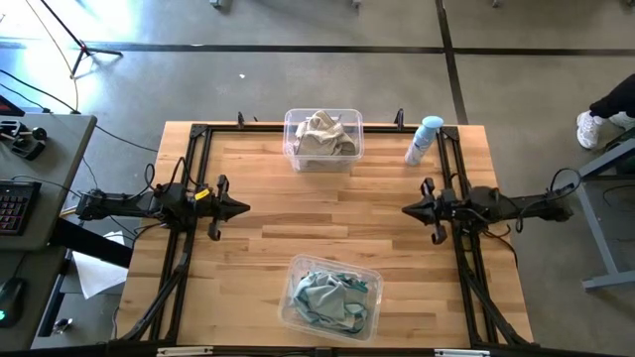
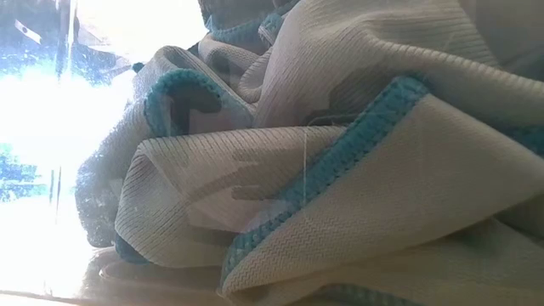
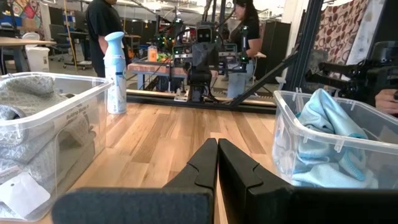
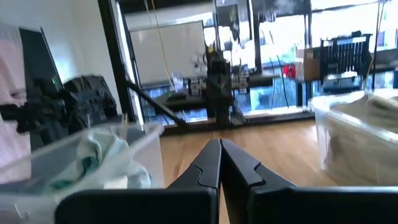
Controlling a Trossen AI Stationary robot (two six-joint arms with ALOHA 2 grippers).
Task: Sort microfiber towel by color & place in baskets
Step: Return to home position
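Between clear rounded tubs (image 1: 290, 119) of crumpled towels (image 1: 322, 134) (beige, teal), left gripper (image 1: 244, 208), right gripper (image 1: 407, 209), fingers (image 3: 202, 165) together.

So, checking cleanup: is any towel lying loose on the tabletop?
No: beige towels lie in the far bin, teal towels in the near bin.

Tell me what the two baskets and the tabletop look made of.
Upper basket and lower basket: likely clear glossy plastic; towels show through their walls. Tabletop: seemingly wood, smooth satin finish; pale joined strips with visible grain.
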